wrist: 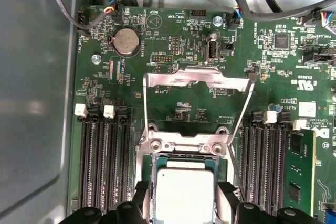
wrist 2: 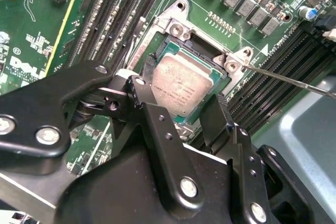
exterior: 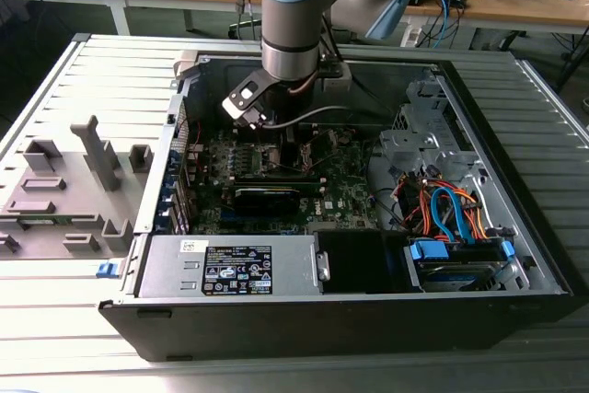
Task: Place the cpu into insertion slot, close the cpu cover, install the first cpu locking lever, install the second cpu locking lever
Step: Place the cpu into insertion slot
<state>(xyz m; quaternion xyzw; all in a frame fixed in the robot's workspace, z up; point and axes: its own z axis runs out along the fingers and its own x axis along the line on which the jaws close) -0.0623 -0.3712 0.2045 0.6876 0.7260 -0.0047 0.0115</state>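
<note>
The cpu (wrist: 185, 195) (wrist 2: 181, 85), a small square chip with a pale silver top, lies in the insertion slot (wrist: 184, 148) (wrist 2: 210, 59) on the green board. My gripper (wrist: 185, 203) (wrist 2: 176, 98) hangs right over it, its black fingers (wrist: 227, 198) part open at two opposite sides of the chip. The cpu cover (wrist: 197, 78) stands flipped open beyond the slot, a thin silver frame with a cut-out window. One thin wire locking lever (wrist: 237, 129) (wrist 2: 294, 80) stands raised beside the slot. In the exterior view the arm (exterior: 293, 34) reaches down into the open computer case (exterior: 515, 227).
Long black memory slots (wrist: 105, 166) (wrist: 265, 161) flank the socket on both sides. Cables (wrist: 247, 9) run along the board's far edge. The case holds a power supply (exterior: 230, 269) and a drive bay with coloured wires (exterior: 451, 213). A grey parts fixture (exterior: 64, 190) lies outside at the exterior view's left.
</note>
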